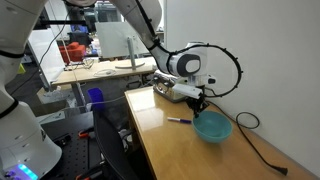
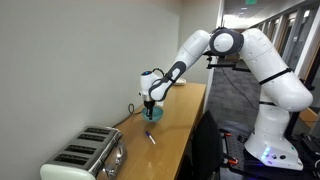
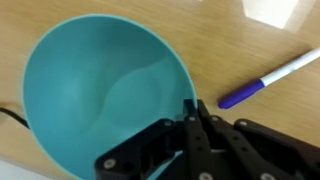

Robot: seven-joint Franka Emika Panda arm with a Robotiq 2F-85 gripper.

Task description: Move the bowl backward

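Ext. view w/ the lab benches behind: Panda arm (image 1: 150, 30) reaches down over a wooden table (image 1: 165, 140). Gripper (image 1: 201, 103) sits at the far-left rim of the teal bowl (image 1: 213, 128). Bowl is held upright just above the tabletop, toward the table's right side. A marker (image 1: 180, 120) lies flat on the wood just left of the bowl, not touching it. Black cable (image 1: 247, 122) loops on the table right of the bowl. Finger state too small to read here.

Ext. view along the wall: silver toaster (image 2: 85, 155) in the foreground on the same table (image 2: 178, 125). Bowl (image 2: 157, 113) is farther along, well apart from the toaster, near the wall. Gripper (image 2: 149, 103) comes straight down onto it from above. Marker (image 2: 152, 137) lies btwn toaster and bowl, closer to the bowl.

Wrist view: bowl (image 3: 95, 90) fills the left and centre, nothing inside it. Gripper (image 3: 193, 108) enters from the bottom, fingers (image 3: 186, 135) drawn tight together right at the bowl's rim, apparently clamped on that rim. Marker (image 3: 268, 78), purple cap and white body, lies diagonally on the wood right of the bowl, apart from it.
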